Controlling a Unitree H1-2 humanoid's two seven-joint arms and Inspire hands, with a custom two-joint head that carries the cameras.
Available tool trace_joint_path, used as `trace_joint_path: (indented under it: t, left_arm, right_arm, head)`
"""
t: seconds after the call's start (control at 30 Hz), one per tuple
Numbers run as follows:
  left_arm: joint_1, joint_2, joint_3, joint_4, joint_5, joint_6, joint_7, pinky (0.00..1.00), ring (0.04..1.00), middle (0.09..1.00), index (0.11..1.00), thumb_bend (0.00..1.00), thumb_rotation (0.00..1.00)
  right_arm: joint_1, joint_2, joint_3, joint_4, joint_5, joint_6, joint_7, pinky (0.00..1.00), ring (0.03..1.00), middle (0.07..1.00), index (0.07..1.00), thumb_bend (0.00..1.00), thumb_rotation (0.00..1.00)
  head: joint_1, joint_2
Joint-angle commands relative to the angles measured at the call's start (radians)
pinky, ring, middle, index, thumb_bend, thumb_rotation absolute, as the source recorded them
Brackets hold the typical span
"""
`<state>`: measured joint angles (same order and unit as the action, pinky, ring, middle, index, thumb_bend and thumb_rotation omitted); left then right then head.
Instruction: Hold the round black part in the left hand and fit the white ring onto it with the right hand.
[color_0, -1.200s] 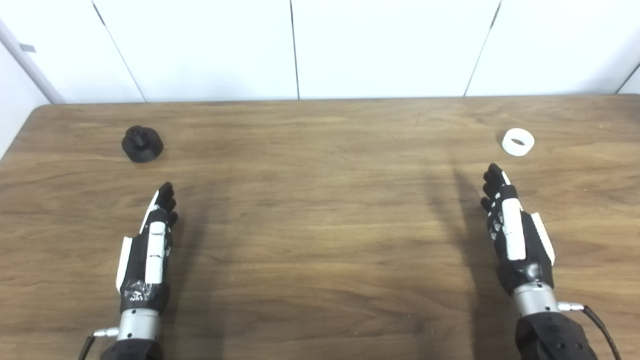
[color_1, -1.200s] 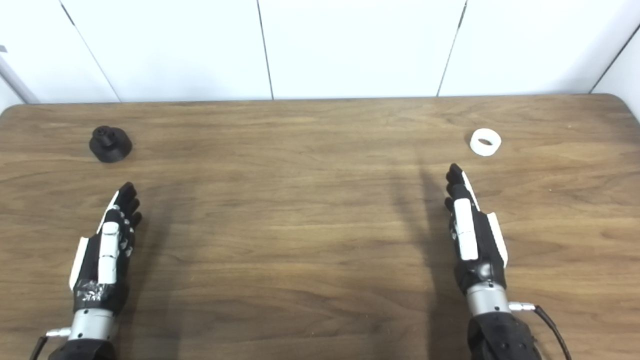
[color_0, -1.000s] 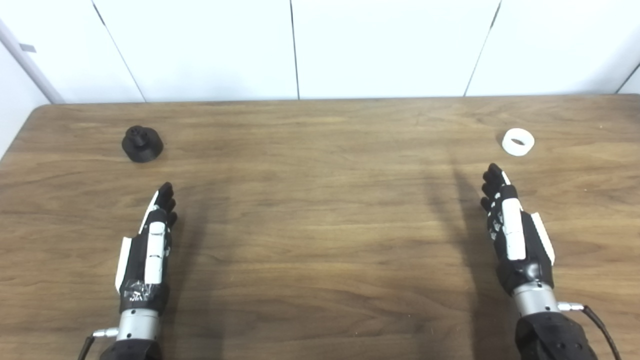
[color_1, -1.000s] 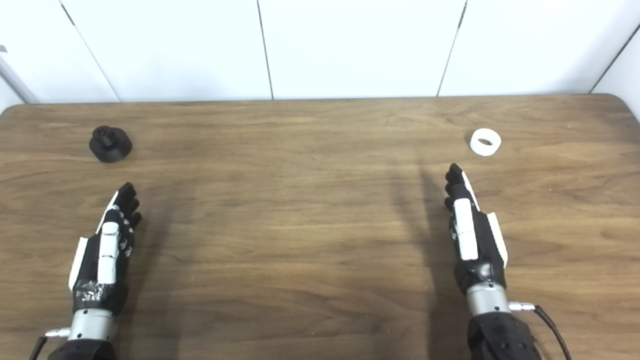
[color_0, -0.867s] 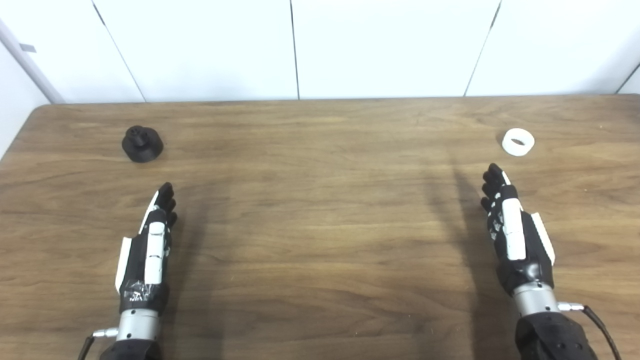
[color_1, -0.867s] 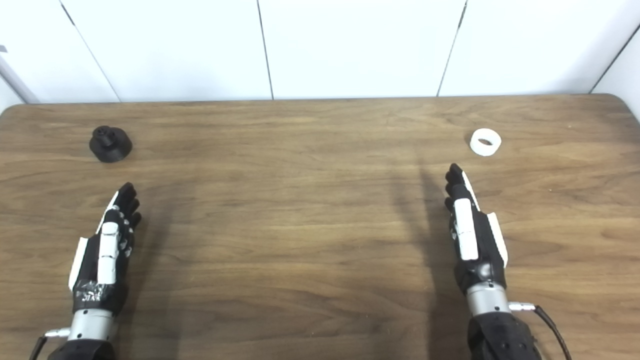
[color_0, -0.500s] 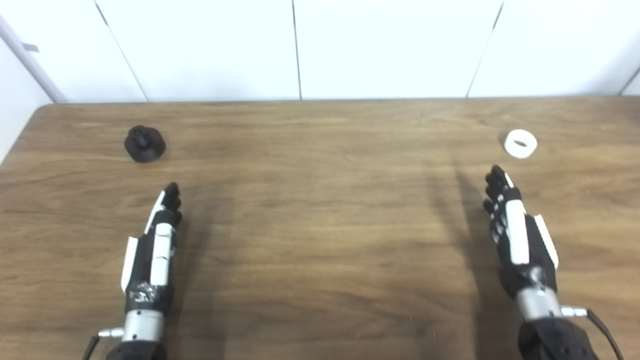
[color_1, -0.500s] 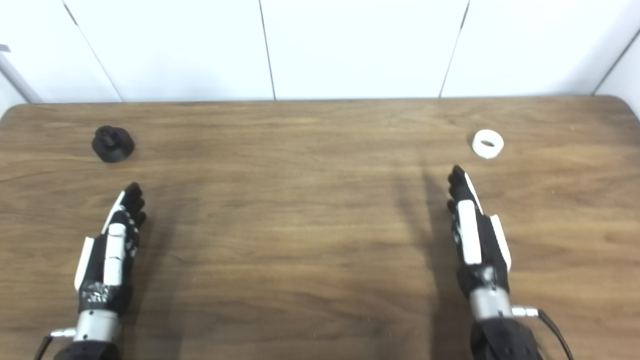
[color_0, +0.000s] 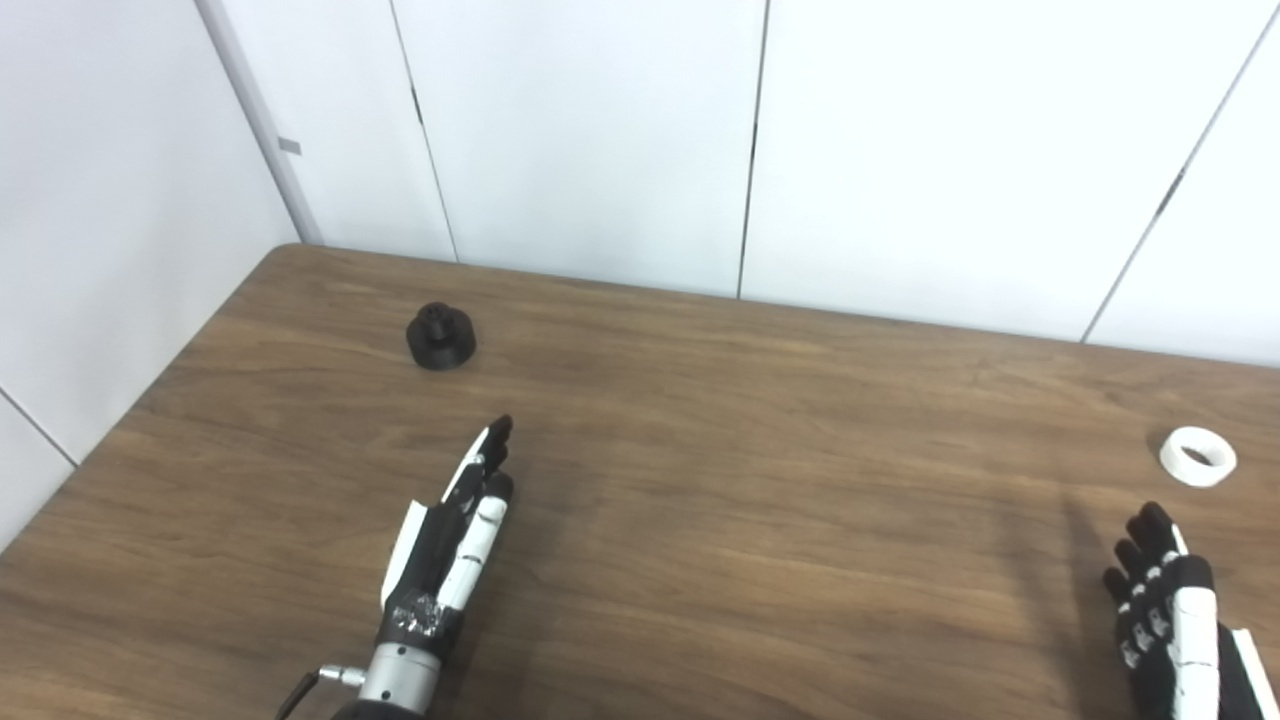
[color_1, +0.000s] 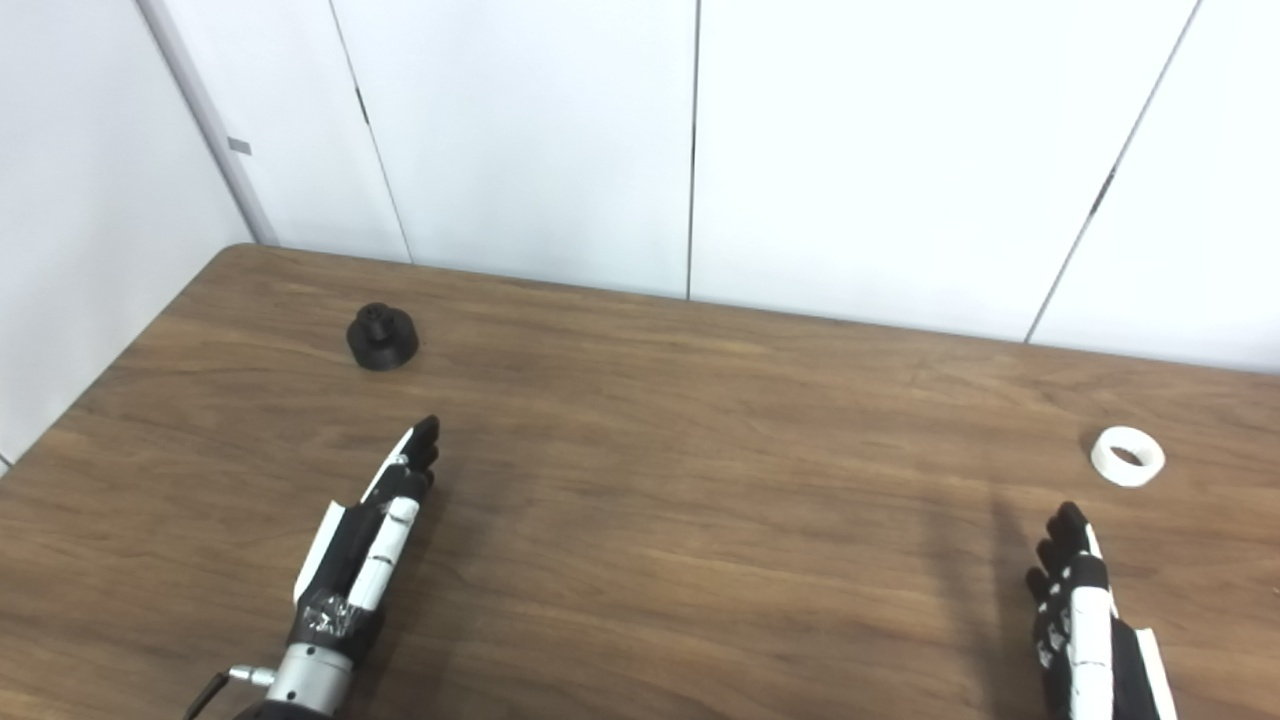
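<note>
Half the right hand (color_0: 1175, 630) is cropped out below.

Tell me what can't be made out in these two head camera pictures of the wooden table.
- Right hand: its wrist and arm are cut off by the bottom edge in both views.
- Small round black part: too small and dark to make out the detail on its top.
- White ring: too small to judge its inner surface.
- Left hand: seen from the thumb side, so its palm is hidden.
</note>
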<state>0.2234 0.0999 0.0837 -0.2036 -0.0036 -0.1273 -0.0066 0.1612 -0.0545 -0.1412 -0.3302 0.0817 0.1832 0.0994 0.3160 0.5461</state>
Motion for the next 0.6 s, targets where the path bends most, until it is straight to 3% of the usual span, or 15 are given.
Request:
trace_joint_path:
  t: [0.0, 0.23, 0.37, 0.57]
  left_arm:
    - [0.017, -0.037, -0.011, 0.017, 0.006, -0.021, 0.015, 1.0, 1.0, 0.992, 0.976, 0.54, 0.86]
    - [0.02, -0.038, -0.02, -0.003, 0.033, 0.022, 0.029, 1.0, 1.0, 0.993, 0.983, 0.55, 0.84]
    - [0.02, -0.035, -0.021, -0.032, 0.096, 0.043, 0.061, 1.0, 1.0, 0.984, 0.975, 0.61, 0.61]
    - [-0.002, -0.016, -0.015, -0.151, 0.227, 0.147, 0.092, 1.0, 0.979, 0.956, 0.958, 0.82, 0.4]
  right_arm:
    - [0.034, -0.031, -0.001, -0.006, 0.011, -0.048, 0.01, 1.0, 1.0, 1.0, 1.0, 0.48, 1.0]
    - [0.031, -0.033, 0.0, 0.0, 0.009, -0.05, 0.009, 1.0, 1.0, 1.0, 1.0, 0.48, 1.0]
    - [0.029, -0.034, 0.0, 0.0, 0.008, -0.048, 0.008, 1.0, 1.0, 1.0, 0.997, 0.48, 1.0]
    - [0.027, -0.032, 0.001, -0.004, 0.007, -0.04, 0.004, 1.0, 1.0, 0.993, 0.987, 0.51, 1.0]
  head:
    - [0.002, 0.001]
    - [-0.002, -0.006]
    - [-0.007, -0.004]
    - [-0.015, -0.008]
